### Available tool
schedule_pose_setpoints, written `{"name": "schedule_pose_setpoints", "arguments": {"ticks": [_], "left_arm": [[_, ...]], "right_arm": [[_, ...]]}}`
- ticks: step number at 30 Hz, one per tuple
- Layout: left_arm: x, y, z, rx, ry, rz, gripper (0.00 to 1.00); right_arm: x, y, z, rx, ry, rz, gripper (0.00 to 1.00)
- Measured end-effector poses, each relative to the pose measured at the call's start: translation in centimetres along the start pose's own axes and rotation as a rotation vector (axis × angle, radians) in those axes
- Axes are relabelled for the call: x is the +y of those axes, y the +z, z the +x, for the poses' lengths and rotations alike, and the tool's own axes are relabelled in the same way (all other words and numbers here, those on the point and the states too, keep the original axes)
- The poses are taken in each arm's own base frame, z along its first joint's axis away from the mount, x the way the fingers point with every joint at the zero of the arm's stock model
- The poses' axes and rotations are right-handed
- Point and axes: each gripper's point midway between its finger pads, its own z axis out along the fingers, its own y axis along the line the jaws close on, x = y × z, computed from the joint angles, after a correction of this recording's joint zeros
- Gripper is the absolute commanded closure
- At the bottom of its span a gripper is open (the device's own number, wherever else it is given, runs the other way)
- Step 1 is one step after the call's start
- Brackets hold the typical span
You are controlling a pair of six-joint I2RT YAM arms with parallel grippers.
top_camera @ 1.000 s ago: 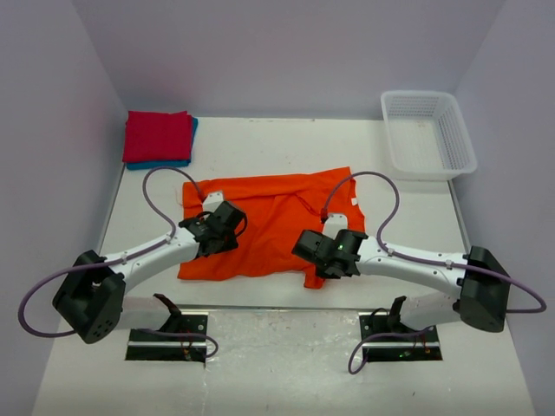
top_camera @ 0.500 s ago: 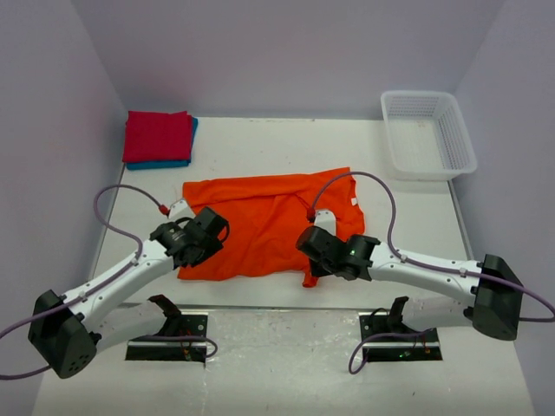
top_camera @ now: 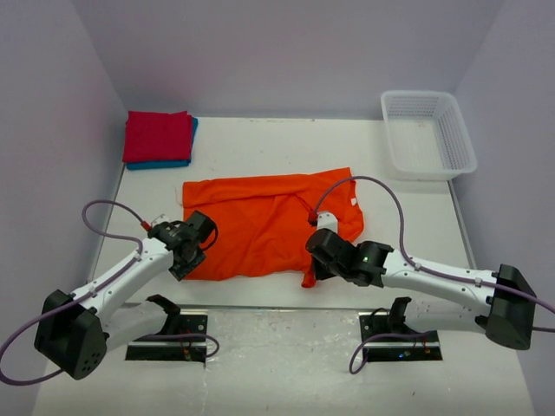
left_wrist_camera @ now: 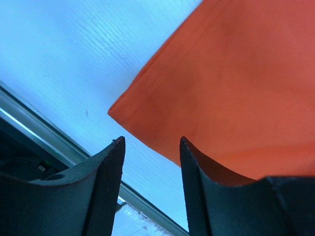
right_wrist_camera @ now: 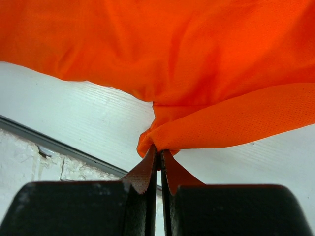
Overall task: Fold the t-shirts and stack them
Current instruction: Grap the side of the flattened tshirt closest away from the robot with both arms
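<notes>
Pinching a fold of the orange t-shirt (top_camera: 260, 227), our right gripper (right_wrist_camera: 158, 153) is clenched. We note the left gripper (left_wrist_camera: 151, 143) released, spread above the shirt's near-left corner.

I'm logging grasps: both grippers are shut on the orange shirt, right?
No. Only the right gripper is shut on the orange shirt; the left wrist view shows the left gripper open, holding nothing.

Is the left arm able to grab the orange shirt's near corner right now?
Probably yes. The left gripper is open, and the orange shirt has its corner lying uncovered just ahead, nothing in between.
</notes>
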Motion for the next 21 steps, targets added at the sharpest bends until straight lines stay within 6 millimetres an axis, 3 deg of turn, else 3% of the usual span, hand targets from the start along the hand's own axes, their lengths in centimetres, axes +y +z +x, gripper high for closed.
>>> {"name": "schedule_pose_setpoints", "arguments": {"ticks": [12,21], "left_arm": [[2.7,1.1,0.8,0.044,0.062,-0.176,0.53],[2.9,1.6,0.9,0.054,0.069,-0.21,0.53]], "right_arm": [[-0.2,-0.2,0.2,-0.009,0.0,-0.026,1.0],[-0.8,-0.4,0.6,-0.015,0.014,-0.038,1.0]]}}
